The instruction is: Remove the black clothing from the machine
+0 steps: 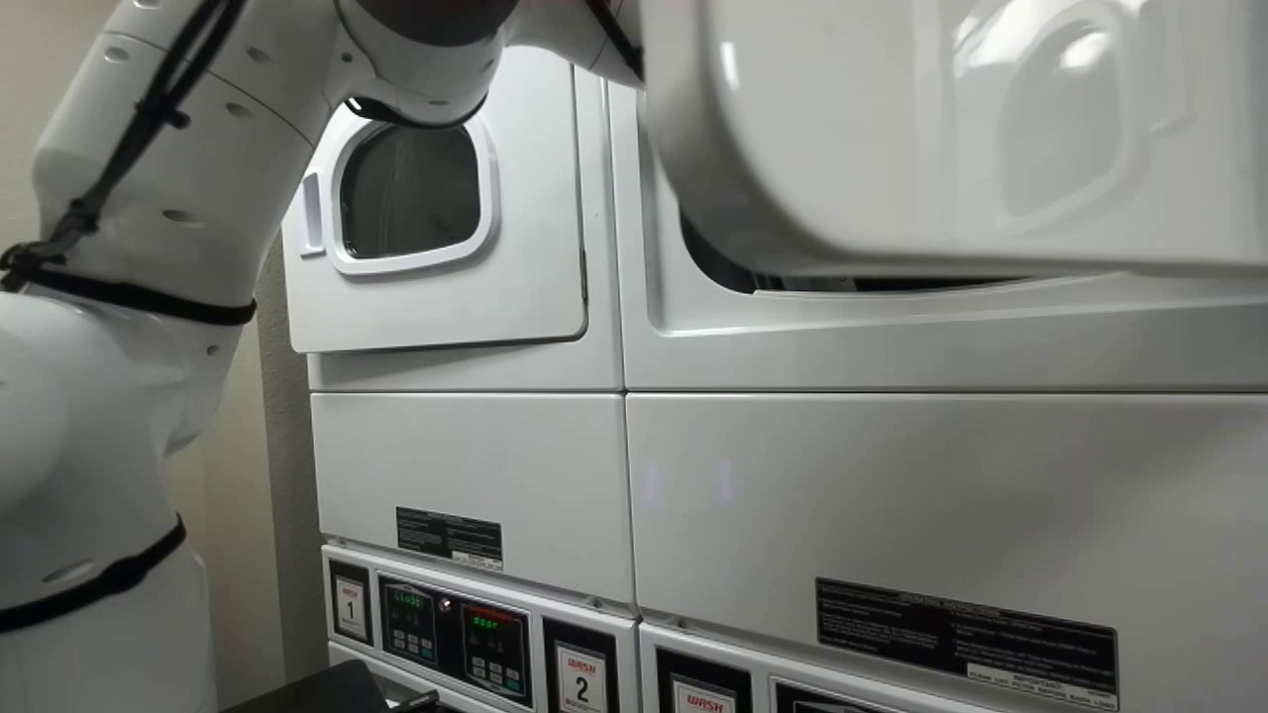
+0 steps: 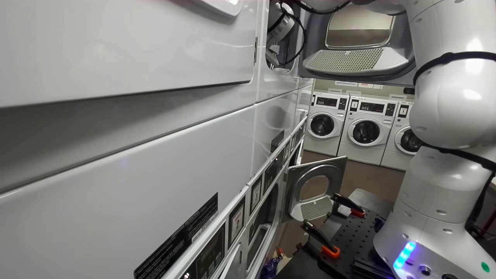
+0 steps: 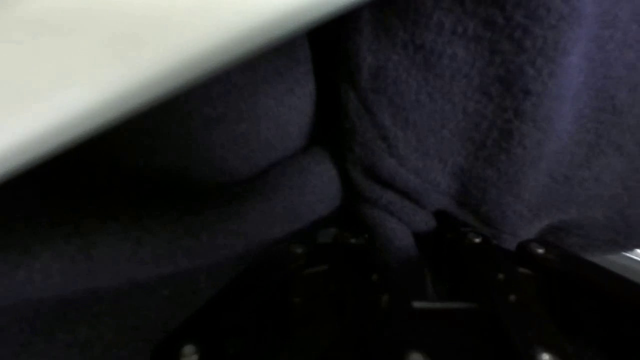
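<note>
Dark clothing — wrist view only, machine open

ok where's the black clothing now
The black clothing fills most of the wrist view, folds meeting at the jaws, bottom centre, with a pale surface at upper left.

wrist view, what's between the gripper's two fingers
In the wrist view, folds of dark clothing run down into the gap in the gripper; the picture is too dark to tell whether they are held there.
</note>
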